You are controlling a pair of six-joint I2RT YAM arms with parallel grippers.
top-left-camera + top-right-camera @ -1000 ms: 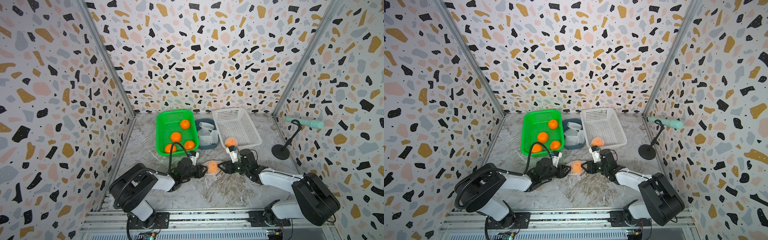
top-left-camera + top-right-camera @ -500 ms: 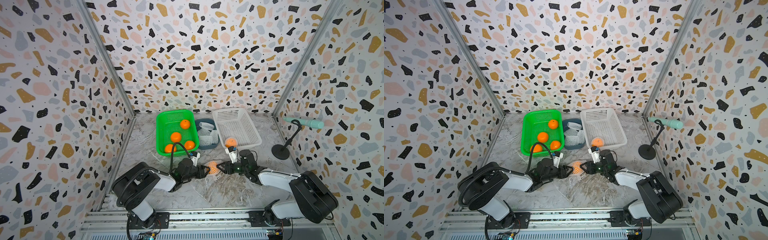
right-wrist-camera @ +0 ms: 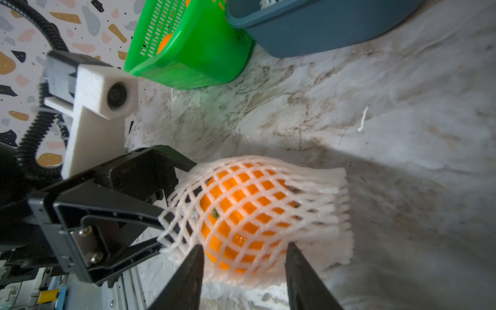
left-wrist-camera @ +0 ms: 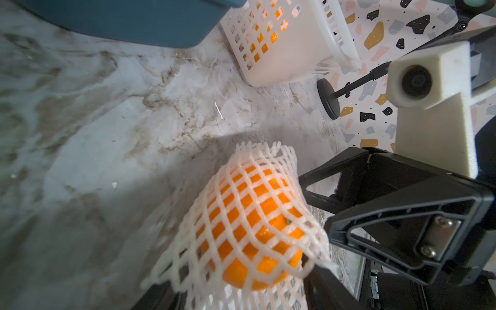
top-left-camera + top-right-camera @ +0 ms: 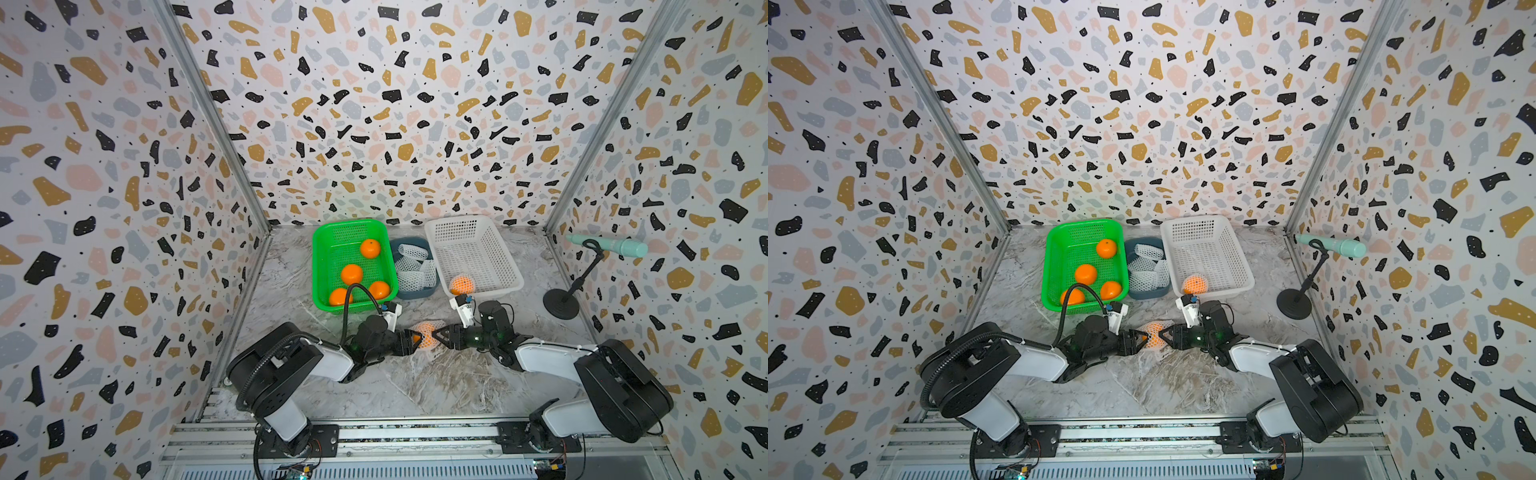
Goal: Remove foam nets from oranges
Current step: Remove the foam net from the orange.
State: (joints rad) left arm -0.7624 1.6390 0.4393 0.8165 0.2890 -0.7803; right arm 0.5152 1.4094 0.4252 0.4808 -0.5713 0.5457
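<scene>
Gripping the netted orange (image 3: 247, 214) at the front middle of the marble counter (image 5: 415, 386), the left tool (image 3: 244, 247) has one finger pressed to each side of the fruit through the white mesh, a half-wide hold. The right tool (image 3: 175, 196) faces it from the other side. Its jaws stand well apart and their tips touch the stretched edge of the foam net (image 3: 330, 188) (whether any mesh is hooked I cannot tell). In both top views the two tools meet nose to nose over this fruit (image 5: 424, 334) (image 5: 1154, 333), low over the counter.

Behind them stand three containers in a row. The green basket (image 5: 318, 270) holds four bare oranges (image 5: 351, 274). The blue tub (image 5: 415, 293) just beside it holds empty foam nets (image 5: 413, 266). The white basket (image 5: 505, 266) holds a second netted orange (image 5: 461, 285) in its near corner. A black stand (image 5: 561, 303) carrying a teal microphone sits by the right wall.
</scene>
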